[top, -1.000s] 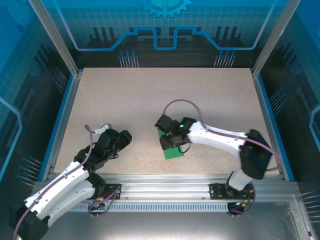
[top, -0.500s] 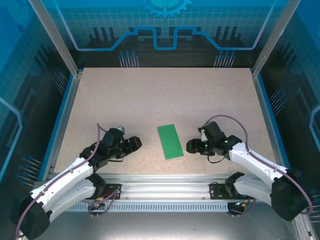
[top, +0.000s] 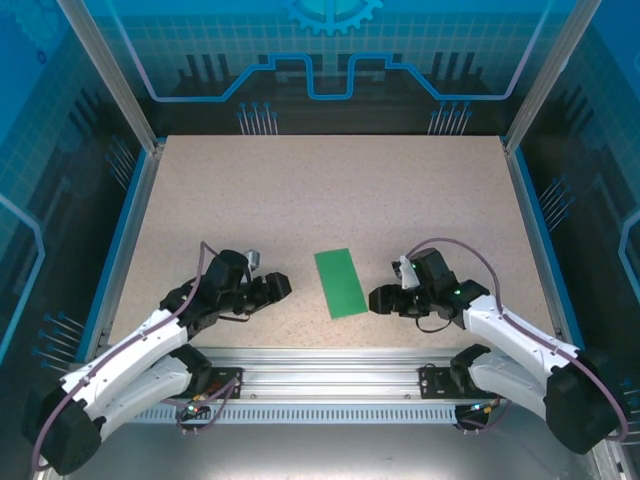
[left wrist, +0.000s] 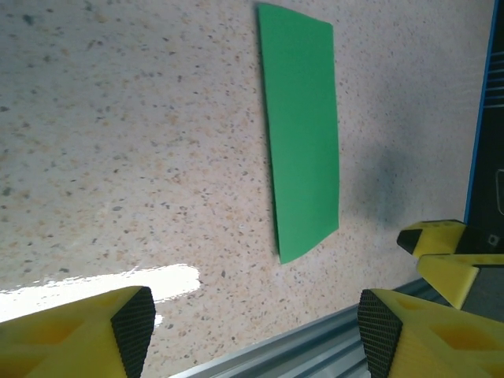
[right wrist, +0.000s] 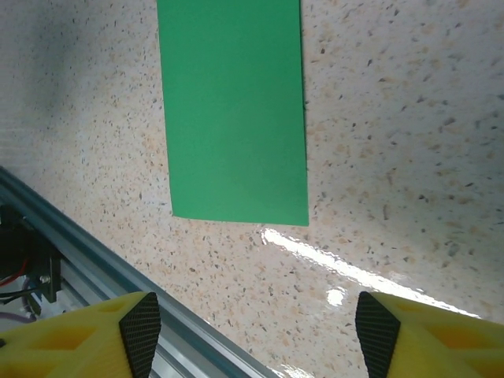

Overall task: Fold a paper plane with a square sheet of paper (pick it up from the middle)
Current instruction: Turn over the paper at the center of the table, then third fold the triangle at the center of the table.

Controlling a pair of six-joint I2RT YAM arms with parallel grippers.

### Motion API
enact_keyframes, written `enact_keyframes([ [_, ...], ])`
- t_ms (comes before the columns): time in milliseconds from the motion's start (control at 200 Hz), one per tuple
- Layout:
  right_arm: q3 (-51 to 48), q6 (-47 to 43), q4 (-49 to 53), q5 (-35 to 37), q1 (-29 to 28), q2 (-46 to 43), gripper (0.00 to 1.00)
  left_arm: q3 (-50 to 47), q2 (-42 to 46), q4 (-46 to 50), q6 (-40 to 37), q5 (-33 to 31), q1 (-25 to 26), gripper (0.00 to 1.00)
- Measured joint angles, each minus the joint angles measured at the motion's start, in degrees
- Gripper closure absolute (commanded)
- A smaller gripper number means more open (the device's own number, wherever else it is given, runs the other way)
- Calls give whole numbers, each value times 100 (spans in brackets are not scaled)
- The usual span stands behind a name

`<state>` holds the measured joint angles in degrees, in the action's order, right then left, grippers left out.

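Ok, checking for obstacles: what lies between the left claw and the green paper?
Just bare tabletop between the left claw and the paper, per the top view.

Robot lab cell, blue-panelled walls (top: 330,60)

A speckled beige tabletop (top: 330,190) spreads out ahead of the left claw (top: 277,288) and the right claw (top: 377,298). Behind both claws, along the near edge, runs a ribbed aluminium rail (top: 330,362). Far beyond them stands a blue translucent back panel (top: 330,40) (printed with circuit-like lines). Similar side panels (top: 50,200) stand outboard of each claw, framed by slanting metal posts (top: 105,70). A bright glare patch (left wrist: 102,282) lies on the tabletop close in front of the left claw.
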<state>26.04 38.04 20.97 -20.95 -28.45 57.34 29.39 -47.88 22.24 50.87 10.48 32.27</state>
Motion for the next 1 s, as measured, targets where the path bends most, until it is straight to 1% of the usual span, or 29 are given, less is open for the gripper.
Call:
enact_keyframes([
  [150, 0, 31, -258, -212, -9, 330, 33, 155, -199, -17, -24, 76, 221, 27],
  [265, 0, 72, -503, -223, -79, 616, 35, 155, -378, -116, -24, 105, 378, 26],
  [325, 26, 96, -608, -216, -118, 855, 36, 177, -570, -170, -28, 120, 455, 27],
  [390, 122, 118, -708, -219, -166, 1204, 41, 240, -850, -210, -44, 122, 549, 27],
  [490, 374, 144, -850, -166, -284, 1714, 43, 334, -1250, -380, -63, 129, 667, 30],
  [580, 579, 164, -953, -96, -343, 2024, 43, 437, -1534, -511, -105, 144, 702, 34],
  [760, 1086, 179, -953, 133, -354, 2612, 43, 682, -2035, -813, -153, 149, 706, 34],
  [860, 1213, 179, -949, 291, -356, 2796, 43, 811, -2507, -1078, -151, 247, 706, 39],
  [1000, 1425, 177, -883, 404, -356, 3086, 46, 872, -3136, -1537, -122, 297, 704, 40],
])
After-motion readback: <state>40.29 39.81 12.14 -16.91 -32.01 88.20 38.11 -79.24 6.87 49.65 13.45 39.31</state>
